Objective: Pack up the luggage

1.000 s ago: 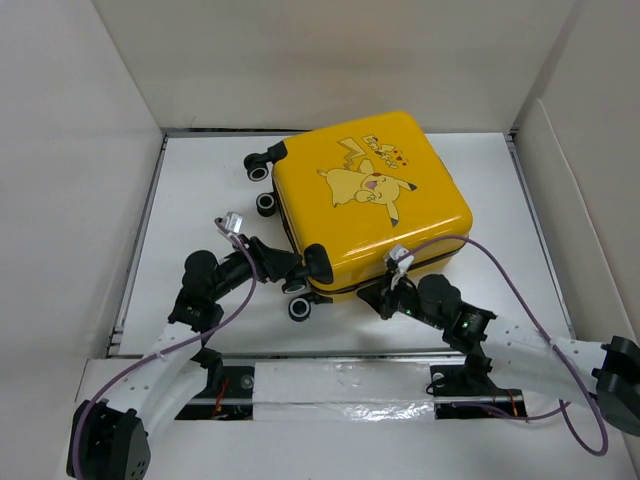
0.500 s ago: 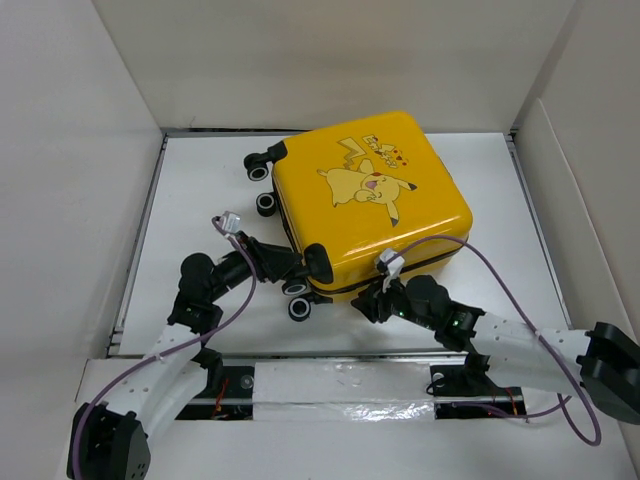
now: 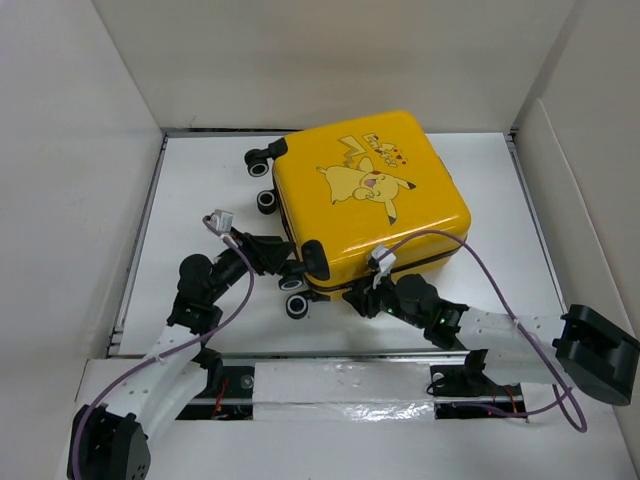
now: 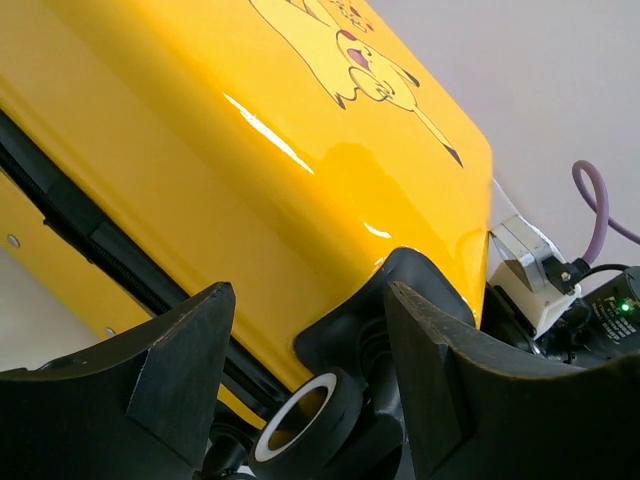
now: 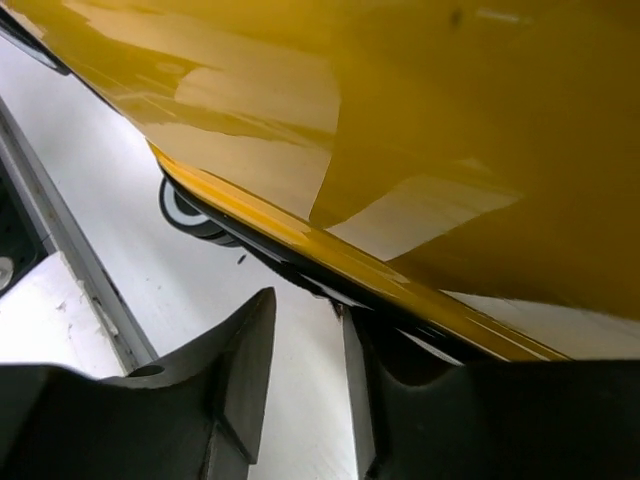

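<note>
The luggage (image 3: 370, 195) is a yellow hard-shell suitcase with a Pikachu print. It lies flat and closed on the white table (image 3: 200, 190), its black wheels pointing left. My left gripper (image 3: 289, 264) is open at the near-left corner. In the left wrist view the left gripper (image 4: 310, 295) straddles a black wheel (image 4: 305, 420) and its corner housing without squeezing them. My right gripper (image 3: 358, 300) is at the front seam. In the right wrist view the right gripper (image 5: 307, 305) is narrowly open under the zipper line (image 5: 300, 262), with only table showing between the fingers.
White walls box in the table on the left, back and right. Two more wheels (image 3: 262, 165) stick out at the suitcase's far left. Purple cables (image 3: 470, 245) loop over both arms. A raised rail (image 3: 330, 355) runs along the near edge.
My right arm has slid left along the suitcase's front edge, toward the near-left corner. My left gripper has pulled back slightly to the left, still at the wheel corner.
</note>
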You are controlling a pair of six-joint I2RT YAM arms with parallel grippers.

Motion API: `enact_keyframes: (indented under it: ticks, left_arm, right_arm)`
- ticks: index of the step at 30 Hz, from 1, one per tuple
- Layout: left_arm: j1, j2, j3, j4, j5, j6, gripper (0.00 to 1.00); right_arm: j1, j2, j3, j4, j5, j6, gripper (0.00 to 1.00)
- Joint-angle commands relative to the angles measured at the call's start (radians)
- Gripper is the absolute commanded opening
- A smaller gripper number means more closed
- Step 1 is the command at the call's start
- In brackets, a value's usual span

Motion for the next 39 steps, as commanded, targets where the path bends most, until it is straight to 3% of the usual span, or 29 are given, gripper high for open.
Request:
enact_keyframes:
  ticks: [1,3,4,6,7,10,14,19,23,30,33,36,39]
  left_arm:
    - [-0.002,0.005,-0.019,0.139,0.013,0.042,0.58]
    - [-0.05,0.0,-0.041,0.153,0.023,0.068,0.59]
    - [-0.092,0.002,-0.039,0.124,-0.033,0.092,0.59]
    - [-0.19,0.038,-0.023,0.104,-0.103,0.144,0.6]
    - [-0.289,0.058,-0.015,0.097,-0.188,0.151,0.6]
    - [-0.426,0.141,0.008,0.125,-0.302,0.169,0.6]
    - [-0.482,0.236,0.051,0.167,-0.325,0.169,0.59]
    - [-0.482,0.331,0.108,0.237,-0.248,0.154,0.58]
    - [-0.482,0.413,0.149,0.308,-0.23,0.123,0.56]
    - [-0.482,0.517,0.244,0.342,-0.212,0.086,0.57]
    - [-0.482,0.531,0.261,0.336,-0.201,0.077,0.59]
    - [-0.482,0.535,0.284,0.305,-0.23,0.057,0.63]
    - [-0.403,0.509,0.321,0.228,-0.316,-0.019,0.72]
  right_arm:
    - [-0.02,0.038,0.017,0.103,0.179,0.039,0.31]
    - [-0.02,0.053,0.018,0.133,0.207,0.04,0.22]
    - [-0.02,0.059,0.015,0.147,0.218,0.048,0.1]
    - [-0.02,0.073,0.014,0.175,0.23,0.05,0.0]
    - [-0.02,0.075,0.014,0.178,0.228,0.047,0.0]
    - [-0.02,0.037,0.003,0.156,0.23,0.04,0.0]
    - [-0.02,-0.063,-0.009,0.031,0.241,0.008,0.0]
    - [-0.02,-0.151,0.003,-0.086,0.155,-0.068,0.0]
    - [0.006,-0.087,0.052,-0.066,-0.021,-0.081,0.0]
    - [0.208,0.108,0.204,0.104,0.007,-0.053,0.0]
    - [0.231,0.144,0.218,0.17,0.026,-0.055,0.0]
    - [0.231,0.191,0.183,0.338,0.052,-0.027,0.0]
    - [0.231,0.216,0.106,0.417,0.043,0.026,0.0]
